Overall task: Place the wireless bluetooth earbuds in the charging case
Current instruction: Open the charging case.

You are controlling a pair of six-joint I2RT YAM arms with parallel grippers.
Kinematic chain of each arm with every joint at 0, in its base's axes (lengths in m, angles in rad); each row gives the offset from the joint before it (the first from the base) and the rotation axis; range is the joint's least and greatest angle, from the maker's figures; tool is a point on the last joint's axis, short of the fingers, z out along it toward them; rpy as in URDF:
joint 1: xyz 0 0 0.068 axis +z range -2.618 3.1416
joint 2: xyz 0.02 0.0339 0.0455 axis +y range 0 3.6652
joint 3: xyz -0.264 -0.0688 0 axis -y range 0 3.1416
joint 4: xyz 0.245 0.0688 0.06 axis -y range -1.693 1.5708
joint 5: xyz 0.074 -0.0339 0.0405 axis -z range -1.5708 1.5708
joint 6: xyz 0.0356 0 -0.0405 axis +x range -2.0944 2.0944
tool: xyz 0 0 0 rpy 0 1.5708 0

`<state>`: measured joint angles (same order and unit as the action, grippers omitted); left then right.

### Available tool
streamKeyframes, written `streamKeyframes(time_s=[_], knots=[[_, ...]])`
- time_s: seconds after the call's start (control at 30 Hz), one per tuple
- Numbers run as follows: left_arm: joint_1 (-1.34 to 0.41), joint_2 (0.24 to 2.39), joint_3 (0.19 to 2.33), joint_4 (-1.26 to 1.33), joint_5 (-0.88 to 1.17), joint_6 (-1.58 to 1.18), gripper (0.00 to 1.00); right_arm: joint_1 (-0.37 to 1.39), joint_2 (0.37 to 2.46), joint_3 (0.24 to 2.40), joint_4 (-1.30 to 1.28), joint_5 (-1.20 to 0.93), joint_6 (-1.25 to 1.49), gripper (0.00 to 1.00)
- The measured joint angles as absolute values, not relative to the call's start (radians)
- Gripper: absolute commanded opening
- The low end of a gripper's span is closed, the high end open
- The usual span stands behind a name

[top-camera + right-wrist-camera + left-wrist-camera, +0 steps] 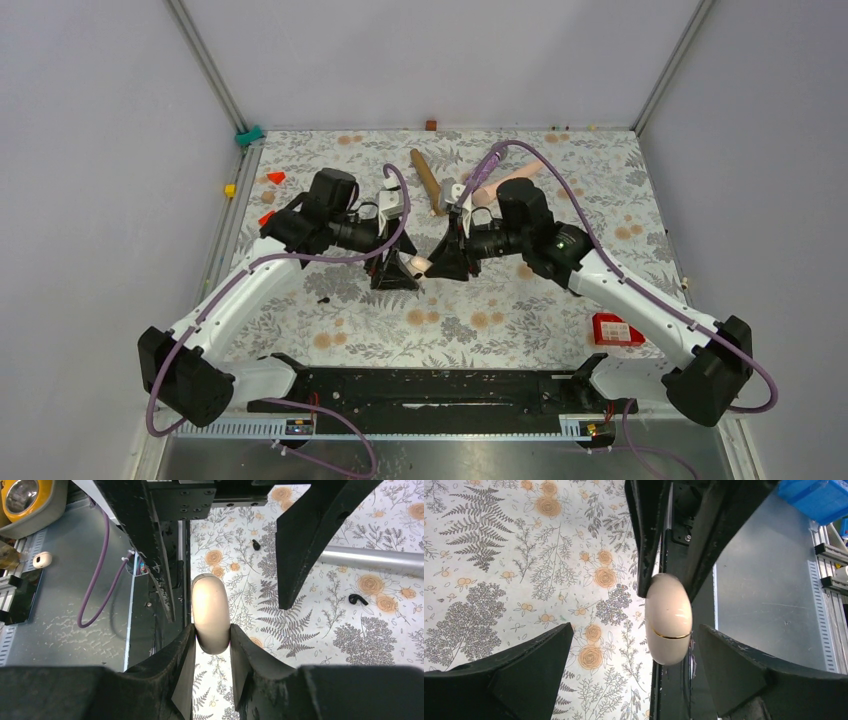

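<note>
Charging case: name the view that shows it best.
Left wrist: the charging case sits mid-frame, its gold seam plain. Right wrist shows it pinched in the right end effector, partly hidden. Top external gives a pale speck.

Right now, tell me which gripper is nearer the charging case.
Right. The right gripper has its fingers clamped on both sides of the charging case; the left gripper faces it, open wide to either side, not touching.
</note>
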<state>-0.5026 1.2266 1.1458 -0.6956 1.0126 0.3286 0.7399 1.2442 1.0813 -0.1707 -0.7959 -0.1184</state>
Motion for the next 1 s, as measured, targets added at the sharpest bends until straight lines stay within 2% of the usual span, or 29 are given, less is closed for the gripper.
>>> streamKeyframes(time_s=[0.2, 0.5, 0.7, 0.9, 1.0], knots=[[-0.501, 1.226, 1.125, -0.625, 1.002, 0.271, 0.98, 0.74, 1.236, 1.078, -0.163, -0.775, -0.11, 0.07], [-0.501, 1.226, 1.119, -0.599, 1.016, 0.255, 0.87, 0.738, 1.236, 1.042, -0.084, -0.673, -0.015, 0.07], [-0.498, 1.226, 1.117, -0.595, 1.028, 0.253, 0.71, 0.71, 1.236, 1.002, 0.02, -0.646, 0.106, 0.07], [-0.492, 1.226, 1.117, -0.589, 1.03, 0.253, 0.66, 0.692, 1.236, 0.971, 0.095, -0.656, 0.183, 0.07], [-0.49, 1.226, 1.117, -0.588, 1.03, 0.253, 0.57, 0.69, 1.238, 0.962, 0.119, -0.668, 0.212, 0.07]])
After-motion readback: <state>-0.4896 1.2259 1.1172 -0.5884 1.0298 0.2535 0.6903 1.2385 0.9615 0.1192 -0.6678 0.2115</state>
